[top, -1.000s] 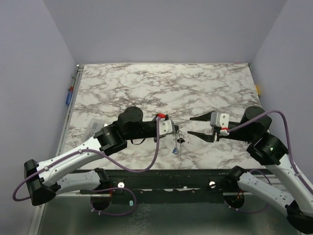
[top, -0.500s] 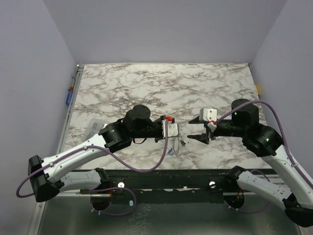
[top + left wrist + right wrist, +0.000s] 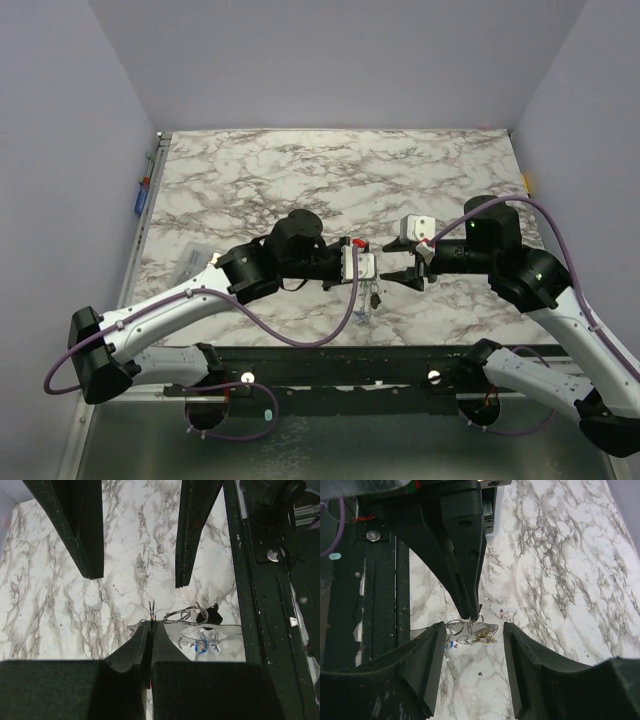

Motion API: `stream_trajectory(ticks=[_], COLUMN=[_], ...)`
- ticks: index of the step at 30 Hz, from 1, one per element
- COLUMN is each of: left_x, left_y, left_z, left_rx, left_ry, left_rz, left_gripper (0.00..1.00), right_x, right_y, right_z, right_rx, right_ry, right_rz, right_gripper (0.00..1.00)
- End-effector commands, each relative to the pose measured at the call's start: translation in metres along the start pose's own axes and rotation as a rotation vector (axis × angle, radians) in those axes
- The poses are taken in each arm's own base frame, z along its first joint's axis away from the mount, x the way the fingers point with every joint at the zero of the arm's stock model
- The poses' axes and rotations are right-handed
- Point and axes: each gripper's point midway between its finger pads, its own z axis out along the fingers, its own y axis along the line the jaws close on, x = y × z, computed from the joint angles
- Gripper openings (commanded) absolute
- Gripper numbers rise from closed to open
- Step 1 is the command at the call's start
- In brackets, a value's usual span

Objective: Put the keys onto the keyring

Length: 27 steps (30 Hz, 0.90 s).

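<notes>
My left gripper is shut on the keyring, a thin wire loop that sticks out past its closed tips. Several small keys hang from it well above the marble table. A blue tag and a yellowish tag show among them. My right gripper is open and faces the left one. In the right wrist view its fingers stand on either side of the keyring and keys, not touching them. The left gripper's closed tips show just above.
A small clear plastic piece lies on the table near the left edge. The black front rail runs along the near table edge, well below the keys. Grey walls enclose the table on three sides.
The left gripper moved down a little with the keyring and keys. The right gripper also moved down a little and turned, and the two now nearly meet at the table's front middle.
</notes>
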Motion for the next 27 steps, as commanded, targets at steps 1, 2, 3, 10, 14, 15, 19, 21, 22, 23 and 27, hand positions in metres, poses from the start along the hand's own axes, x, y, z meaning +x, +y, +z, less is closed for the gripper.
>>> stream_trajectory(ticks=[1,2,3,10,14,15,19,21,22,23,27], left_x=[-0.025,-0.026,-0.027,-0.028,-0.029,-0.029,-0.029,-0.030,-0.029,-0.029,-0.029], left_y=[0.008,0.009,0.010,0.011,0.012,0.012,0.012,0.012,0.012,0.012,0.011], left_z=[0.005,0.007,0.008,0.015,0.015,0.015,0.014,0.013,0.013,0.013,0.014], left_rx=[0.016,0.017,0.020,0.031,0.029,0.028,0.026,0.023,0.023,0.022,0.026], left_ry=[-0.063,-0.062,-0.063,-0.063,-0.064,-0.064,-0.065,-0.065,-0.064,-0.065,-0.067], left_rz=[0.031,0.026,0.022,0.009,0.007,0.007,0.003,0.001,0.000,-0.002,-0.008], left_gripper=[0.00,0.00,0.00,0.00,0.00,0.00,0.00,0.00,0.00,0.00,0.00], right_x=[-0.005,-0.004,-0.004,-0.008,0.001,0.006,0.020,0.025,0.027,0.028,0.032], right_y=[0.001,0.001,0.002,0.003,-0.002,-0.003,-0.002,0.000,0.000,0.001,0.001], right_z=[-0.004,-0.004,-0.004,0.000,0.000,-0.001,-0.001,0.001,0.001,0.002,0.005], right_rx=[-0.002,-0.003,-0.002,-0.003,0.023,0.033,0.031,0.022,0.021,0.022,0.021], right_ry=[0.008,0.010,0.006,-0.052,-0.009,0.012,0.070,0.084,0.085,0.084,0.073], right_rz=[0.003,0.002,-0.001,-0.025,-0.027,-0.026,-0.010,0.000,0.002,0.001,-0.003], right_gripper=[0.57,0.56,0.56,0.54,0.54,0.53,0.52,0.51,0.50,0.50,0.49])
